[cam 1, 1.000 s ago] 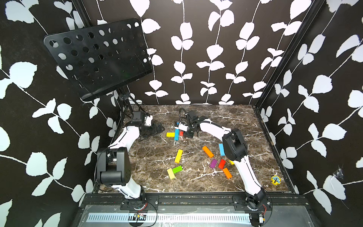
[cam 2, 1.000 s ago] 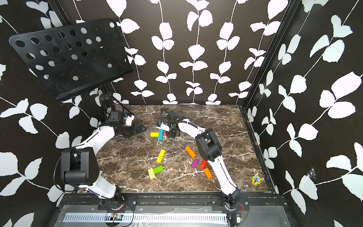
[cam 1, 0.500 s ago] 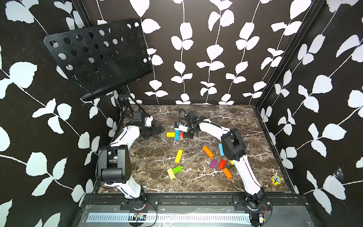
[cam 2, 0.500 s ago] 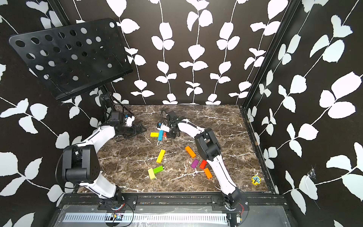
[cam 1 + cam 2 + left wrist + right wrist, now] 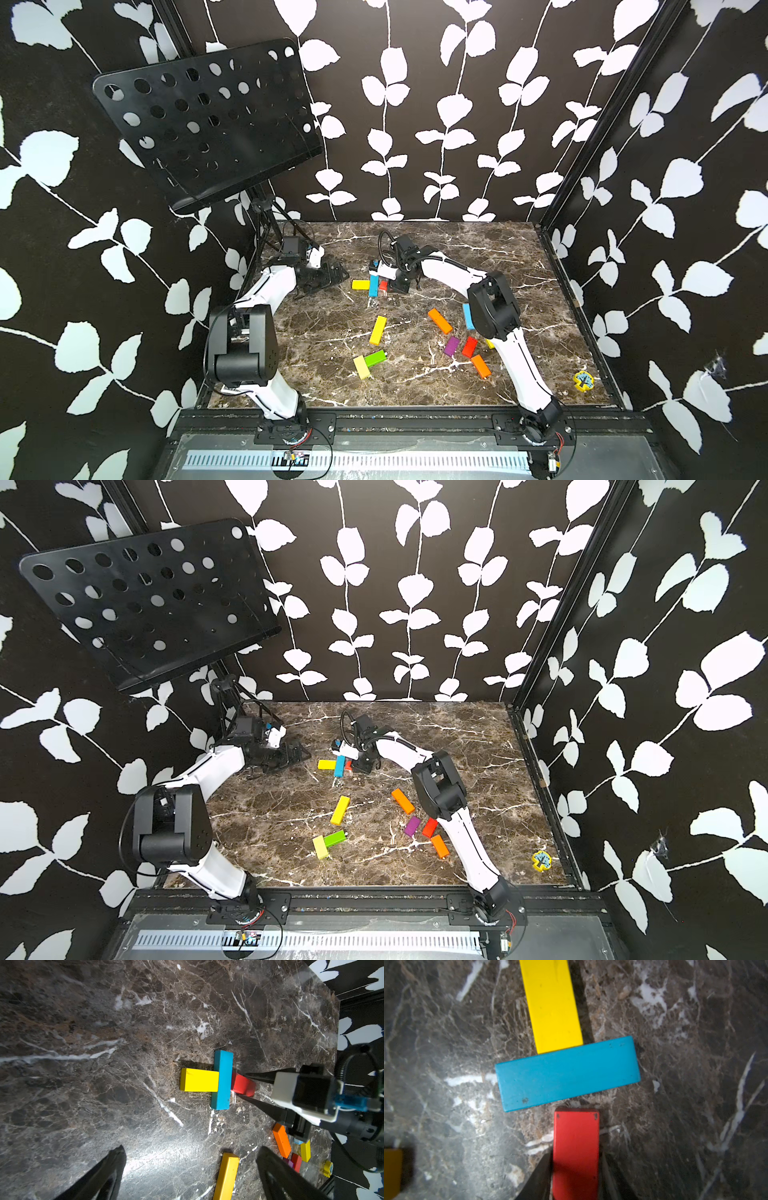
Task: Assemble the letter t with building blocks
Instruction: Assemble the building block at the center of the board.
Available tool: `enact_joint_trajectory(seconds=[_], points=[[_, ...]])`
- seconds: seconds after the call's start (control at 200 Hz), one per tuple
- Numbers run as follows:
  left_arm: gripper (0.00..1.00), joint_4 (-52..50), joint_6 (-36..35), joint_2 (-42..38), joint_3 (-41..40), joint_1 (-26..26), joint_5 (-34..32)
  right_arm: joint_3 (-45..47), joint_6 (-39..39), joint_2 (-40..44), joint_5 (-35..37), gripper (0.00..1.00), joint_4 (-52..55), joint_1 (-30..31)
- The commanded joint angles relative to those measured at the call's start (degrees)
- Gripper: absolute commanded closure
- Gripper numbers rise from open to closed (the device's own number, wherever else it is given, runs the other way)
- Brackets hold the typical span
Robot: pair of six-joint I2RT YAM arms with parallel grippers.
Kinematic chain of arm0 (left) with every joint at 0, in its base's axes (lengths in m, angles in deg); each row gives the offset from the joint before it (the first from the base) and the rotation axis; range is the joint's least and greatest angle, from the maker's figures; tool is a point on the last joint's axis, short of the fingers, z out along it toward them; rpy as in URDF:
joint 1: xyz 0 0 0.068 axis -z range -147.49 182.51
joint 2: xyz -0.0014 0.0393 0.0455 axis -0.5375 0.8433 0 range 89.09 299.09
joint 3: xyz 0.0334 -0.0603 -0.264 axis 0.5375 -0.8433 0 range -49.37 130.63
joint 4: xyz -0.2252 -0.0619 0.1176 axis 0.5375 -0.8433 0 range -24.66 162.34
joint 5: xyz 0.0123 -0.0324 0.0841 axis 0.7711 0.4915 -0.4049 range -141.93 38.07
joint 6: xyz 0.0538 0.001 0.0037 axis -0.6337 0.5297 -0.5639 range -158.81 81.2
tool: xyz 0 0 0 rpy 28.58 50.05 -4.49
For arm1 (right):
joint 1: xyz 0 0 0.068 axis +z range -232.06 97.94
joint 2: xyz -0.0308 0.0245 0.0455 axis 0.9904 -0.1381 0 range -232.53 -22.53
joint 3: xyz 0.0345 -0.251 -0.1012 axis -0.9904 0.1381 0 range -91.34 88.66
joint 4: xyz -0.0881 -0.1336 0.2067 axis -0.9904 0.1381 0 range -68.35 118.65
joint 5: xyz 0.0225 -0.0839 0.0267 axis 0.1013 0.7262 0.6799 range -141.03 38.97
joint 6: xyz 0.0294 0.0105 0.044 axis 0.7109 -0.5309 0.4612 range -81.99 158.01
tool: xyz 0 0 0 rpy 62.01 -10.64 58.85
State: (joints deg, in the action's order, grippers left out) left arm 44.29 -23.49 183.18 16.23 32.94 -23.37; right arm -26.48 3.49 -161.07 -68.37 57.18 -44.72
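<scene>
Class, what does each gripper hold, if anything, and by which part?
Left gripper: nothing. Right gripper flanks one end of the red block, across its long sides; an actual grip cannot be told.

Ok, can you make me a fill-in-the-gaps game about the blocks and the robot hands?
1. The small red wooden block lies between the fingers of the ___.
2. The short yellow wooden block touches the side of the long ___.
3. The wide-open left gripper holds ___.
Missing words: right gripper; blue wooden block; nothing.
</scene>
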Motion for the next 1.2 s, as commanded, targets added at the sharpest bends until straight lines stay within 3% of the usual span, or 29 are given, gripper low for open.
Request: enact_joint_trajectory(seconds=[0.0,0.275,0.56,0.735,0.9,1.035,1.195], points=[[0.01,-1.0,-1.1,-0.5,1.1,-0.4,1.1,1.1,-0.6,-0.4,-0.3,0.49,-0.5,-0.3],[0.01,-0.3,-0.6,0.1,1.6,-0.4,3.3,4.6,1.9,3.2,-0.7,0.41,-5.1,-0.9],[0.01,1.9,0.2,-0.2,0.6,-0.1,5.4,16.3,11.5,17.7,-0.2,0.32,-12.5,-0.9],[0.01,-0.1,-4.3,1.4,2.6,2.6,-1.1,23.8,28.9,24.2,10.9,0.27,-16.4,-0.8],[0.01,5.8,-7.8,3.1,1.7,6.3,-2.6,24.6,49.8,22.7,20.5,0.37,-8.5,-0.8],[0.01,13.5,-10.1,2.2,-2.3,7.1,0.2,34.6,61.8,25.5,18.8,0.43,-17.3,-0.6],[0.01,24.2,-12.2,0.4,-8.0,7.3,9.7,33.9,64.3,23.9,23.1,0.51,-15.5,1.5]])
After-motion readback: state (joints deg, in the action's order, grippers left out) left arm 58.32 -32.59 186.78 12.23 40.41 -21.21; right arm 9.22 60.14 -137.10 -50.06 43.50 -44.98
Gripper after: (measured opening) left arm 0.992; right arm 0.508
